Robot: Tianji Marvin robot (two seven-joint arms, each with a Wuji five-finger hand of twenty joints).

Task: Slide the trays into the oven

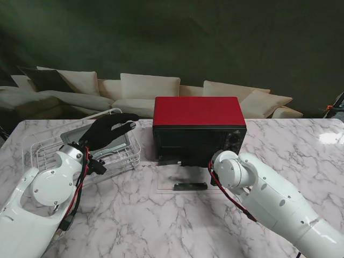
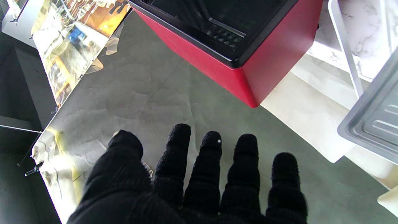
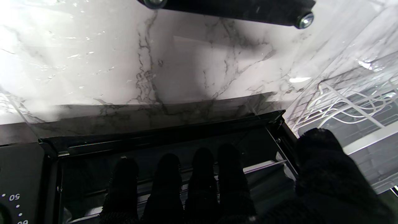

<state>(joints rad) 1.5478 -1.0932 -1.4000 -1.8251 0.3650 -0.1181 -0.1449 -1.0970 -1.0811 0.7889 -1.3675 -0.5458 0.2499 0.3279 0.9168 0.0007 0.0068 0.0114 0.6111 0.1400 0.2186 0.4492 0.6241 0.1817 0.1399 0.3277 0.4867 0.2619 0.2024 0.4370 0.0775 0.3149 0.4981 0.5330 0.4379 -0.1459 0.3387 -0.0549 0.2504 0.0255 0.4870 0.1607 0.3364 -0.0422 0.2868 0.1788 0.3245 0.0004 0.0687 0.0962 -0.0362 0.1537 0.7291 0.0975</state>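
The red oven (image 1: 196, 111) stands at the middle of the table, its glass door (image 1: 183, 181) folded down flat towards me. A grey tray (image 1: 102, 141) lies in the white wire rack (image 1: 119, 161) on the left. My left hand (image 1: 111, 128) hovers over that tray with fingers spread and nothing in it; the left wrist view shows the tray (image 2: 376, 121) and the oven (image 2: 267, 59). My right hand (image 1: 189, 160) reaches flat into the oven's mouth over the door. Its fingers (image 3: 168, 183) are extended, the thumb apart. A pale metal edge (image 3: 264, 165) shows inside; what it is I cannot tell.
The door's dark handle (image 1: 190, 186) lies nearest to me on the marble table (image 1: 140, 226). Control knobs (image 1: 235, 141) sit on the oven's right front. A pale sofa (image 1: 145, 91) stands beyond the far table edge.
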